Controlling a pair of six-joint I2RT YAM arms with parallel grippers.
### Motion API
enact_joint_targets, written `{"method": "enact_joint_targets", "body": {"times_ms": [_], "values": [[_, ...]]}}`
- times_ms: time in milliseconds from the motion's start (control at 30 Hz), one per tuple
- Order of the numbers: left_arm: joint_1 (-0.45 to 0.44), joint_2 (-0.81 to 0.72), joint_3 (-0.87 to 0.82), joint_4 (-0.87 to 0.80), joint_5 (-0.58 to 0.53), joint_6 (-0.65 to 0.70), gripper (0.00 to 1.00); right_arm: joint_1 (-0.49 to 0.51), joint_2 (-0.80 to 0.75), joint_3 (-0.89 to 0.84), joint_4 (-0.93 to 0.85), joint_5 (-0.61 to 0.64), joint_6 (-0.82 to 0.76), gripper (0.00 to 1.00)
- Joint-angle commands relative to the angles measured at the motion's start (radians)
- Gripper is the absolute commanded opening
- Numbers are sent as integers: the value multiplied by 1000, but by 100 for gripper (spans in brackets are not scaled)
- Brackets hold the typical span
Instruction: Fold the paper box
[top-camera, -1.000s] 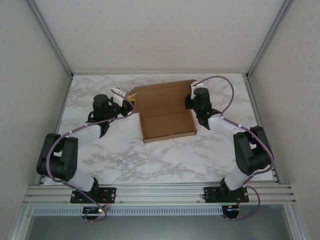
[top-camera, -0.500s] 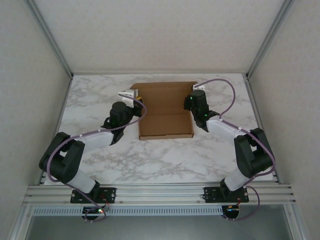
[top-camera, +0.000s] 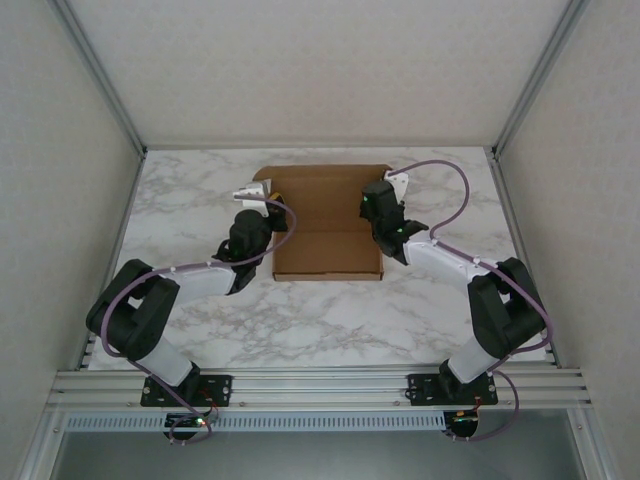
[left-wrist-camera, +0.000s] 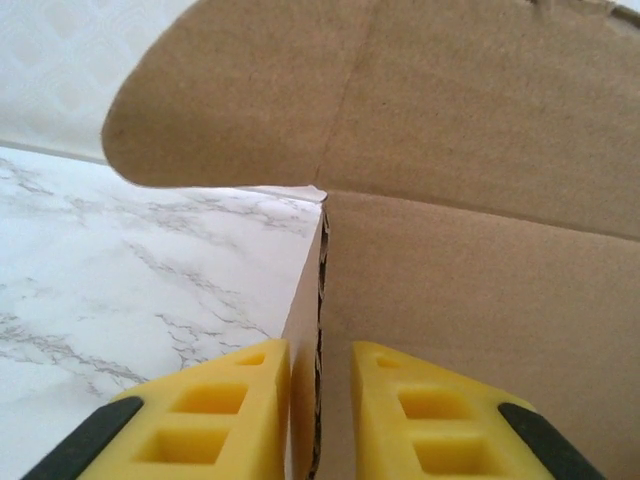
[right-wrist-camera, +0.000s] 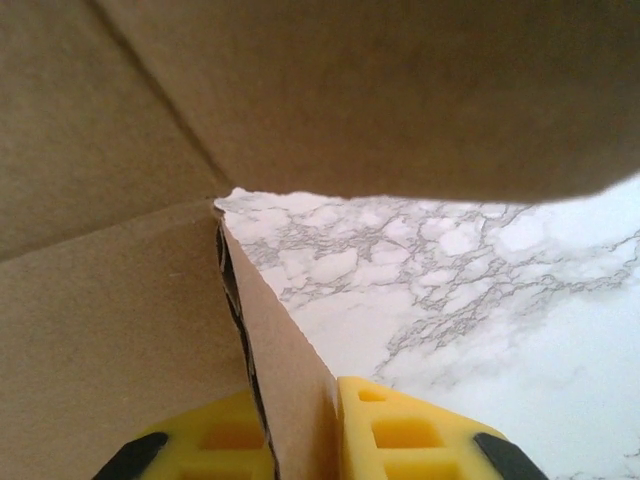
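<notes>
Marble table (top-camera: 330, 310): left tool (left-wrist-camera: 320, 350) slightly open astride paper box (top-camera: 325, 215) wall; right tool (right-wrist-camera: 300, 392) likewise astride opposite wall.

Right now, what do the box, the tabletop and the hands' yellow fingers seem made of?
The paper box is brown corrugated cardboard, matte; fluted layers show at its cut edge. The tabletop is marble-look, grey veins on white; real stone or printed laminate, can't tell. The fingers are probably moulded yellow plastic, with cut-out pockets.
</notes>
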Motion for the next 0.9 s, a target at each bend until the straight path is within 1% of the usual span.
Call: {"method": "enact_joint_targets", "body": {"times_ms": [0, 100, 233, 433, 533, 867], "values": [[-15, -15, -56, 81, 11, -3, 24, 12, -32, -62, 129, -38, -65, 15], [-16, -25, -112, 159, 35, -8, 23, 11, -57, -138, 239, -75, -101, 15], [-39, -30, -202, 298, 34, -22, 23, 11, -91, -249, 399, -90, -97, 14], [-89, -44, -273, 371, 9, -24, 24, 12, -94, -350, 548, -135, -102, 13], [-104, -48, -293, 376, 0, -47, 24, 11, -92, -370, 566, -162, -88, 12], [-145, -25, -351, 430, -71, -97, 29, 11, -119, -450, 629, -173, -60, 12]]}}
